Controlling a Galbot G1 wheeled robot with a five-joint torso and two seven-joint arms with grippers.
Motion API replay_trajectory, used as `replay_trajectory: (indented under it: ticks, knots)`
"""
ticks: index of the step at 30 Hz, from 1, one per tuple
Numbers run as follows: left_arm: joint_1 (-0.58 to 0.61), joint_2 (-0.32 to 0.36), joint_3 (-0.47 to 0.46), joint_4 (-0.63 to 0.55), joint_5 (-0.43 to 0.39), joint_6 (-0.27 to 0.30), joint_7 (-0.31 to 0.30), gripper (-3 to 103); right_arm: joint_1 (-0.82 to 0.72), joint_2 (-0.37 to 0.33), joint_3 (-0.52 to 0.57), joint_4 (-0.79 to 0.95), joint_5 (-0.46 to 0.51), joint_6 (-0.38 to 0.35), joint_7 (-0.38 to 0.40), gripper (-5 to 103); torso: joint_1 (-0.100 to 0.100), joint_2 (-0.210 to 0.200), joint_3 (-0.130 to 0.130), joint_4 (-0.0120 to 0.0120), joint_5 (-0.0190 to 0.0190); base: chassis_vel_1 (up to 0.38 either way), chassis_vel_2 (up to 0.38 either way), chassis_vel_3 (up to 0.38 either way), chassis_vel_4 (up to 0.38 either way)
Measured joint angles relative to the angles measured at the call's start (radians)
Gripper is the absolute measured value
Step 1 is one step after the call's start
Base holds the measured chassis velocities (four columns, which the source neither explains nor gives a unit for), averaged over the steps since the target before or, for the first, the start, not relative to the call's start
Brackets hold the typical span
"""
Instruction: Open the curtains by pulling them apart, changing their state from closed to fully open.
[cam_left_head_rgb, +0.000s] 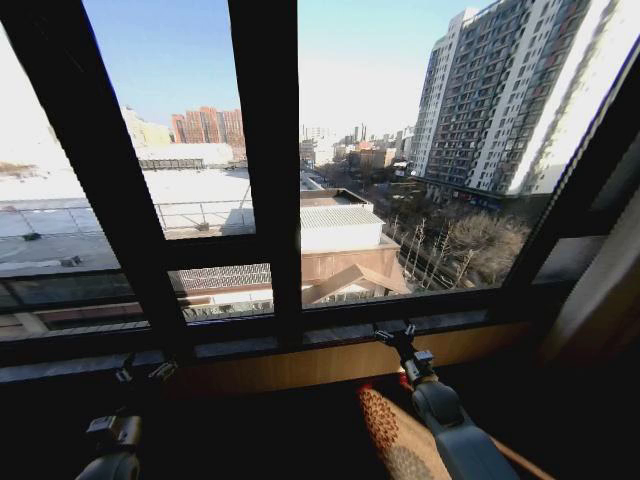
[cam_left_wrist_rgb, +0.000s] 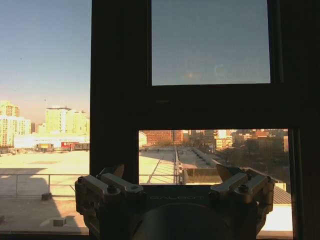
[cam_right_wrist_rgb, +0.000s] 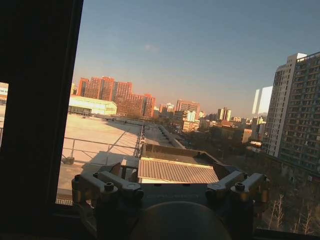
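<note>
The curtains show as a pale strip (cam_left_head_rgb: 590, 75) at the far right of the head view. The window glass is uncovered. My left gripper (cam_left_head_rgb: 145, 370) is low on the left, just below the sill, and in its wrist view (cam_left_wrist_rgb: 170, 175) it is open with nothing between its fingers. My right gripper (cam_left_head_rgb: 394, 332) reaches to the sill right of centre, and its wrist view (cam_right_wrist_rgb: 170, 172) shows it open and empty too. Neither gripper touches any fabric.
Thick dark window mullions (cam_left_head_rgb: 265, 150) divide the glass. A wooden sill (cam_left_head_rgb: 300, 365) runs below it. A patterned red and beige carpet (cam_left_head_rgb: 385, 435) lies under my right arm. A beige drape (cam_left_head_rgb: 605, 295) hangs at the right edge.
</note>
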Motion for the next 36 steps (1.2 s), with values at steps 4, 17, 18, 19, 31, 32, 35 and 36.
replay_trajectory:
  ticks: [4, 17, 18, 19, 31, 32, 35, 36]
  knots:
    - [0.0, 0.0, 0.0, 0.0, 0.0, 0.0, 0.0, 100, 0.0, 0.0, 0.0, 0.0, 0.0, 0.0, 0.0, 100, 0.0, 0.0, 0.0, 0.0001, 0.0005, 0.014, -0.005, -0.026, 0.008]
    - [0.0, 0.0, 0.0, 0.0, 0.0, 0.0, 0.0, 100, 0.0, 0.0, 0.0, 0.0, 0.0, 0.0, 0.0, 100, 0.0, 0.0, 0.0, -0.0001, 0.0007, 0.05, -0.205, -0.052, 0.198]
    - [0.0, 0.0, 0.0, 0.0, 0.0, 0.0, 0.0, 100, 0.0, 0.0, 0.0, 0.0, 0.0, 0.0, 0.0, 100, 0.0, 0.0, 0.0, -0.0002, 0.0007, 0.152, -0.335, -0.135, 0.336]
    - [0.0, 0.0, 0.0, 0.0, 0.0, 0.0, 0.0, 100, 0.0, 0.0, 0.0, 0.0, 0.0, 0.0, 0.0, 100, 0.0, 0.0, 0.0, -0.0002, 0.0007, 0.152, -0.331, -0.183, 0.336]
    - [0.0, 0.0, 0.0, 0.0, 0.0, 0.0, 0.0, 100, 0.0, 0.0, 0.0, 0.0, 0.0, 0.0, 0.0, 100, 0.0, 0.0, 0.0, 0.0001, 0.0006, 0.3, -0.346, -0.309, 0.334]
    - [0.0, 0.0, 0.0, 0.0, 0.0, 0.0, 0.0, 100, 0.0, 0.0, 0.0, 0.0, 0.0, 0.0, 0.0, 100, 0.0, 0.0, 0.0, 0.0001, 0.0002, 0.368, -0.341, -0.362, 0.362]
    - [0.0, 0.0, 0.0, 0.0, 0.0, 0.0, 0.0, 100, 0.0, 0.0, 0.0, 0.0, 0.0, 0.0, 0.0, 100, 0.0, 0.0, 0.0, -0.0001, 0.0012, 0.315, -0.277, -0.32, 0.304]
    - [0.0, 0.0, 0.0, 0.0, 0.0, 0.0, 0.0, 100, 0.0, 0.0, 0.0, 0.0, 0.0, 0.0, 0.0, 100, 0.0, 0.0, 0.0, -0.0001, 0.001, 0.312, -0.307, -0.32, 0.29]
